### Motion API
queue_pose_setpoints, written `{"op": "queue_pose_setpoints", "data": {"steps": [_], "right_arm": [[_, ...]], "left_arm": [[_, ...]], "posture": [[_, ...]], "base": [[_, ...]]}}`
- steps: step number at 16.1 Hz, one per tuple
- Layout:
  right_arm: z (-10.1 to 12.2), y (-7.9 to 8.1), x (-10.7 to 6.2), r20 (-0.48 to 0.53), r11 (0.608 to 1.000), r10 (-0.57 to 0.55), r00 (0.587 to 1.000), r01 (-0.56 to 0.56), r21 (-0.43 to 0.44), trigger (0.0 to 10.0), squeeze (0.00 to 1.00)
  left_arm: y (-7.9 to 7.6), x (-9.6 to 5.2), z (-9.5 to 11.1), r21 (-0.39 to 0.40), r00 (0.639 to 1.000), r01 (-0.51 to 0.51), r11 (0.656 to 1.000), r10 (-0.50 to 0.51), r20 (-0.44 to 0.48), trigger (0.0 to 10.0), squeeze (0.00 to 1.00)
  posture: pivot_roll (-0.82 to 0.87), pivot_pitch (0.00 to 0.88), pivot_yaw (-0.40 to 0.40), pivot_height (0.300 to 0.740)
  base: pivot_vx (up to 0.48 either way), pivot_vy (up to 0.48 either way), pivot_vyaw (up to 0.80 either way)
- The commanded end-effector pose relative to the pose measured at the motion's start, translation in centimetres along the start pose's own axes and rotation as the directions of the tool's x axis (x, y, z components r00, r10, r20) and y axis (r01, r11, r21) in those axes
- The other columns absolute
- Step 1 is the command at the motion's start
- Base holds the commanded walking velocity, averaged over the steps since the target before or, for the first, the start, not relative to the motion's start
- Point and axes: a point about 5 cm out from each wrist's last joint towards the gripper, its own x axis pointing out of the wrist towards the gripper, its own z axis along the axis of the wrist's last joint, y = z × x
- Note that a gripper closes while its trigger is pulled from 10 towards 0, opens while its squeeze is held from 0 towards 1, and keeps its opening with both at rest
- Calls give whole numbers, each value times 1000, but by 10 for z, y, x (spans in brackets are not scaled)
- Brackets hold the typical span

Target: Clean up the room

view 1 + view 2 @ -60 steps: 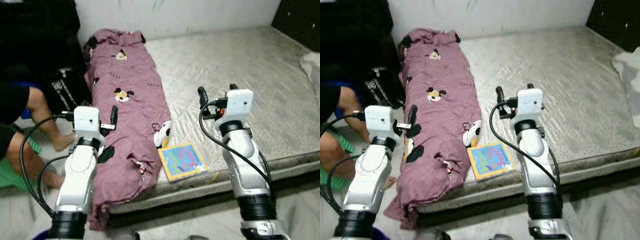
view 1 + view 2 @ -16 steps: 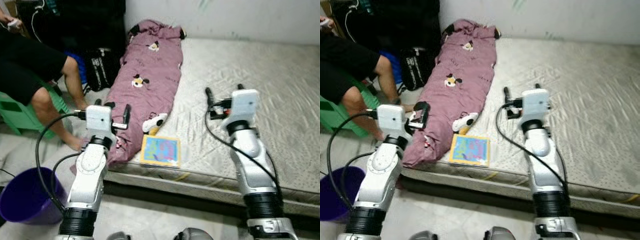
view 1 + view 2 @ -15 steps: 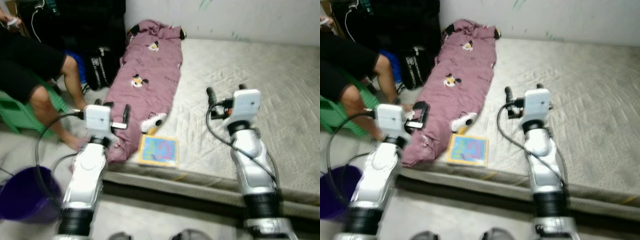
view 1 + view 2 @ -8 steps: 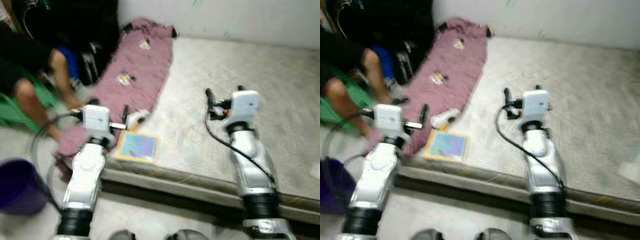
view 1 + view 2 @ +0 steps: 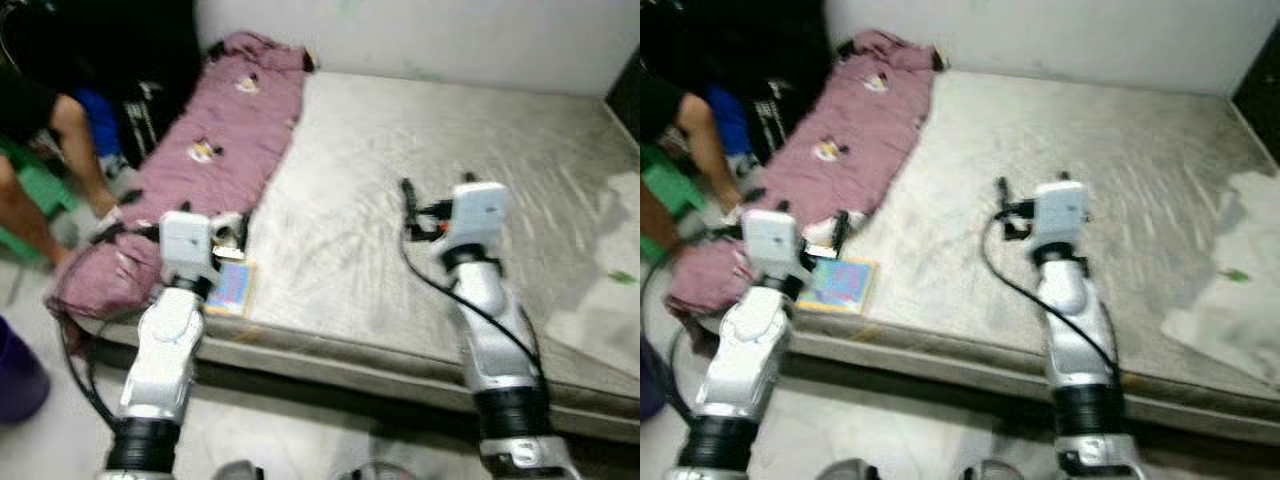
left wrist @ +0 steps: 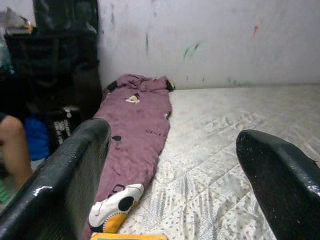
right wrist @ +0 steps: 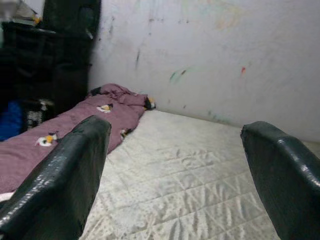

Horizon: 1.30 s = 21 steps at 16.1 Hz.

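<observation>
camera has swung right since a second ago; arms keep the same raised pose. left gripper [image 6: 170,165] fingers spread wide, holding nothing, over the purple quilt near the mattress [image 5: 400,170] front edge. right gripper [image 7: 175,170] likewise wide apart and empty, over mattress middle, likely a carry pose while turning. flat colourful picture book [image 5: 837,283] lies at mattress front edge just beside left gripper. long purple cartoon-print quilt [image 5: 215,130] along mattress left side. white cloth [image 5: 1240,300] at opposite end. seated person's leg [image 5: 75,150] beyond quilt.
</observation>
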Motion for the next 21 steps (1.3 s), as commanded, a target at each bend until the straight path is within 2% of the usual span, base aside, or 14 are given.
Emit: {"op": "queue_pose_setpoints", "data": {"steps": [1, 5, 8, 21], "right_arm": [[3, -7, 1, 9, 1000, -17, 1000, 17, -5, 10000, 0], [2, -7, 2, 8, 1000, -15, 1000, 15, -7, 10000, 0], [2, -7, 3, 7, 1000, -16, 1000, 16, -3, 10000, 0], [1, -7, 3, 11, 1000, -18, 1000, 18, -16, 10000, 0]], "left_arm": [[-3, 2, 4, 0, 1000, 9, 1000, -9, 15, 10000, 0], [-4, 2, 4, -20, 1000, 10, 1000, -10, 26, 10000, 0], [-8, 1, 7, -15, 998, 52, 999, -52, 44, 10000, 0], [-7, 2, 6, -28, 997, 58, 998, -57, 44, 10000, 0]], "posture": [[-50, 0, 14, 740], [-48, 0, 13, 740], [-48, 0, 13, 740], [-47, 0, 13, 740]], "base": [[0, -259, 0], [0, -65, 0], [0, 0, 0], [340, 0, 0]]}}
